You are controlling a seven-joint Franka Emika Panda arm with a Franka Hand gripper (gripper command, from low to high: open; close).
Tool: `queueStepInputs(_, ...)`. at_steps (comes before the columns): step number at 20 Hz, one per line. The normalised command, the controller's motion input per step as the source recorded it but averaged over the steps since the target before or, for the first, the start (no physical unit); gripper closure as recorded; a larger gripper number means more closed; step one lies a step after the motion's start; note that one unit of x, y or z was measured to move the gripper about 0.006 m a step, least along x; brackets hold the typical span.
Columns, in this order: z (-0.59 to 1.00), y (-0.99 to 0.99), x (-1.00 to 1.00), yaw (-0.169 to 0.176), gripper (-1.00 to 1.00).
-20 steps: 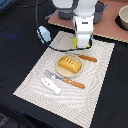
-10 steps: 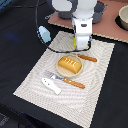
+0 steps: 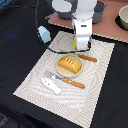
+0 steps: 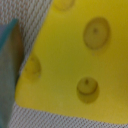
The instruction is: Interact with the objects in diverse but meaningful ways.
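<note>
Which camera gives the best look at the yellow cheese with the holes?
The wrist view: the cheese wedge fills the picture, its holes plain, though blurred. In the exterior view the arm's gripper stands over it, so only a yellow sliver shows.

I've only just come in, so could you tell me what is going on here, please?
A single robot arm is down over the far side of a striped placemat, and its wrist camera is filled by a yellow holed cheese wedge. Whether the gripper has closed on it cannot be told. A bread loaf, a fork and a white fish-shaped piece lie on the mat.
</note>
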Motion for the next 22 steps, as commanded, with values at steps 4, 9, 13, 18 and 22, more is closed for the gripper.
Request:
queueStepInputs(4, -0.01, 0.00, -0.02, 0.034, 1.00)
queueStepInputs(9, 0.88, 0.01, 0.07, 0.001, 1.00)
queueStepInputs(13, 0.97, 0.05, 0.13, 0.000, 1.00)
queueStepInputs(18, 0.98, 0.04, 0.18, 0.000, 1.00)
queueStepInputs(22, 0.81, -0.05, -0.15, 0.010, 1.00)
